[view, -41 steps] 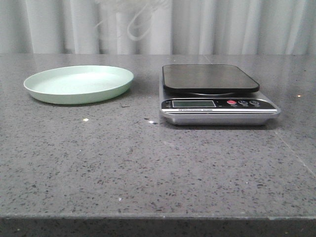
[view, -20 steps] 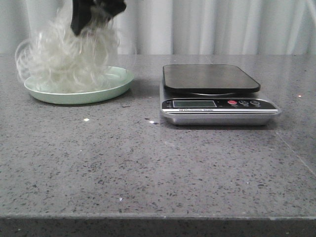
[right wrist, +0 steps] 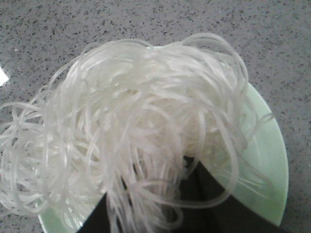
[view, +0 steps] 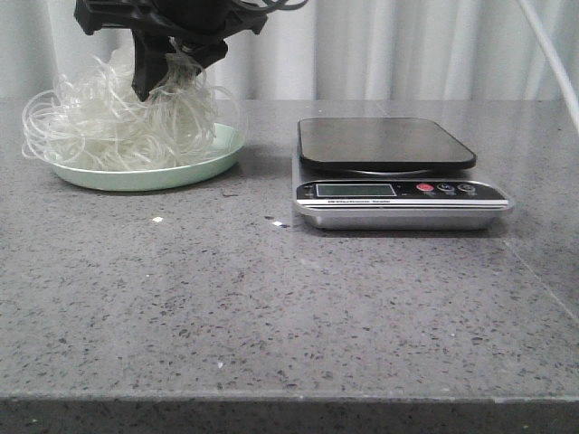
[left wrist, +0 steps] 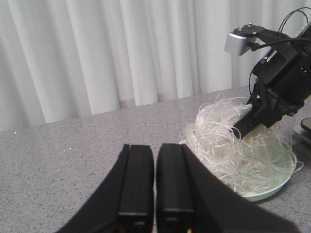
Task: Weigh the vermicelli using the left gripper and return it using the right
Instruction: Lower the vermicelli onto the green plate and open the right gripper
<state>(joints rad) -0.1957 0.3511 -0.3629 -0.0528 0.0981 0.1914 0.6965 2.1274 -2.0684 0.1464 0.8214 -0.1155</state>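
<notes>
The vermicelli (view: 118,117), a fluffy whitish tangle, rests on the pale green plate (view: 185,165) at the far left and spills over its left rim. My right gripper (view: 158,83) comes down from above, its black fingers buried in the top of the tangle and shut on strands. In the right wrist view the vermicelli (right wrist: 136,111) covers the fingers (right wrist: 209,199) and most of the plate (right wrist: 265,155). My left gripper (left wrist: 154,151) is shut and empty, held low above the table beside the plate (left wrist: 274,187), apart from the vermicelli (left wrist: 223,141). It does not show in the front view.
A silver kitchen scale (view: 398,194) with a bare black platform (view: 384,142) stands right of the plate. White curtains hang behind the grey speckled table (view: 271,298). A white cable (view: 552,45) runs down at the far right.
Two seconds ago the plate was bare, with strands dangling at the top. The right gripper has come down with the vermicelli, and the tangle now rests on the plate.
</notes>
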